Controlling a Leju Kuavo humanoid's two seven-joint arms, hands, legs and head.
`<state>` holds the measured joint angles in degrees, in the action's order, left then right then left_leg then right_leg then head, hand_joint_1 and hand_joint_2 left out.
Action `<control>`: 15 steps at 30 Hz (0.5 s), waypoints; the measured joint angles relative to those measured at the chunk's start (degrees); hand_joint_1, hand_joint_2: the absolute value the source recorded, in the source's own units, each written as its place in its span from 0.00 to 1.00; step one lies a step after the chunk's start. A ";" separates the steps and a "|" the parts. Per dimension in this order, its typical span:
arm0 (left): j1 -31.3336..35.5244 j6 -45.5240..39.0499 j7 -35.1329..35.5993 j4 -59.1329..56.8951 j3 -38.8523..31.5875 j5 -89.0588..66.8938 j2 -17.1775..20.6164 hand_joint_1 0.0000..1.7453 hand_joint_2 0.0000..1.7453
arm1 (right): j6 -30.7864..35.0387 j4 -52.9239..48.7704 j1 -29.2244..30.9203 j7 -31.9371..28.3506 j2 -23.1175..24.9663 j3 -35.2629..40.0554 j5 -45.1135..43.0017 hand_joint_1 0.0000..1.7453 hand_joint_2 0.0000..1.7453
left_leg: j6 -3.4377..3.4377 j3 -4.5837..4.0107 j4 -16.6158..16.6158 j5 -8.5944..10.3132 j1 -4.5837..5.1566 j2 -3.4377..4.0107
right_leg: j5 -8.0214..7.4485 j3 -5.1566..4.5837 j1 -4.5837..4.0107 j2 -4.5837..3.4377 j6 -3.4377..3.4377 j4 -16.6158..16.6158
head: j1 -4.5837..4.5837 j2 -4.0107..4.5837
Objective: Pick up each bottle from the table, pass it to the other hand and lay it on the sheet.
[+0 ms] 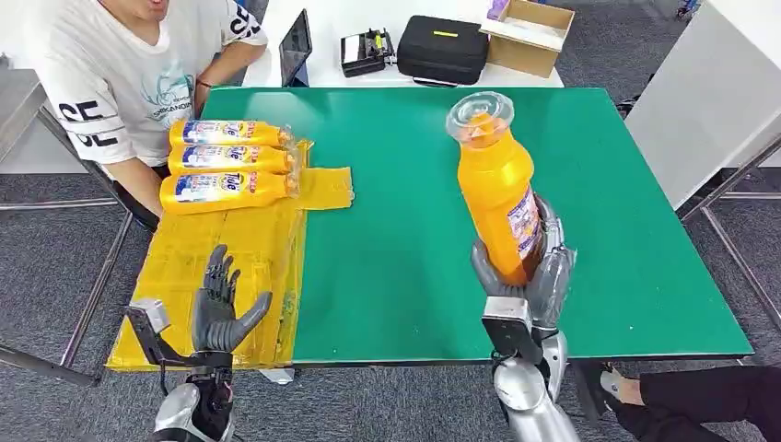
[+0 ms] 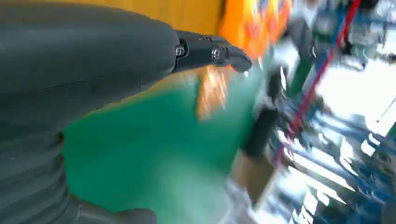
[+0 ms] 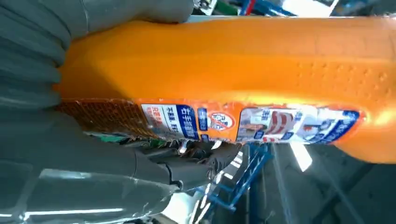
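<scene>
My right hand point(image 1: 534, 276) grips an orange bottle point(image 1: 497, 189) around its lower body and holds it nearly upright above the green table point(image 1: 396, 249), clear cap toward the camera. The right wrist view has the same bottle point(image 3: 233, 70) with its label, wrapped by my right hand point(image 3: 93, 154). Three more orange bottles point(image 1: 228, 168) lie side by side at the far end of the yellow sheet point(image 1: 230, 267). My left hand point(image 1: 221, 304) hovers empty over the sheet's near part, fingers spread. In the blurred left wrist view, my left hand point(image 2: 93, 70) shows with the sheet point(image 2: 187, 14) beyond.
A person in a white T-shirt point(image 1: 138, 64) sits at the table's far left corner, an arm close to the lying bottles. A black case point(image 1: 442, 48), a cardboard box point(image 1: 527, 35) and a tablet point(image 1: 296, 46) stand on a white table behind. A shoe point(image 1: 612, 387) shows at bottom right.
</scene>
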<state>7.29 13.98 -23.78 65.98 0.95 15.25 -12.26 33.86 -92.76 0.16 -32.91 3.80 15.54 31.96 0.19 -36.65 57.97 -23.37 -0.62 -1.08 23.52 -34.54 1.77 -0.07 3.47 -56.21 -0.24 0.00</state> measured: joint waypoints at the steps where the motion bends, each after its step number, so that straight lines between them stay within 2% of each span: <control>1: -0.19 0.91 0.40 0.53 0.91 1.06 0.22 0.00 1.00 | 0.00 0.11 -0.47 -0.95 0.53 -0.31 -0.29 1.00 1.00 | 0.00 0.00 0.00 0.00 0.00 0.00 | 0.00 0.00 -0.02 0.00 0.00 0.00 | 0.00 0.00; 6: -0.67 2.02 1.20 2.13 3.83 2.92 1.14 0.00 1.00 | -0.02 0.81 -1.26 -2.08 2.34 -1.58 -0.44 1.00 1.00 | -0.02 0.02 0.00 0.01 -0.03 0.02 | 0.00 -0.02 -0.06 -0.01 -0.01 -0.02 | 0.00 0.00; 9: -0.98 6.14 2.36 2.45 4.95 6.68 1.66 0.00 1.00 | -0.92 1.34 -1.45 -1.67 2.80 -1.82 -0.31 1.00 1.00 | -0.02 0.01 -0.01 0.01 -0.03 0.01 | 0.00 0.00 -0.05 0.00 -0.01 -0.03 | 0.02 0.00; 12: -1.72 13.49 3.34 2.98 7.41 11.94 3.34 0.00 1.00 | -4.19 5.87 -1.51 -3.96 4.02 -1.88 -1.60 1.00 1.00 | -0.02 0.01 -0.01 0.00 -0.03 0.03 | 0.00 -0.01 -0.04 -0.01 -0.01 -0.03 | 0.02 0.00; 15: -2.42 15.83 3.63 3.41 10.52 13.17 4.77 0.00 1.00 | -5.55 12.31 -1.45 -6.43 5.84 -1.14 -1.07 1.00 1.00 | -0.02 0.00 -0.02 0.00 -0.03 0.01 | 0.01 -0.02 -0.05 0.00 -0.01 -0.02 | 0.00 0.00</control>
<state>4.87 29.81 -20.15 69.40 11.48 28.41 -7.50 28.30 -80.45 -1.29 -39.34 9.64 14.41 30.88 0.17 -36.65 57.96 -23.37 -0.66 -1.07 23.53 -34.56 1.72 -0.07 3.46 -56.23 -0.24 0.00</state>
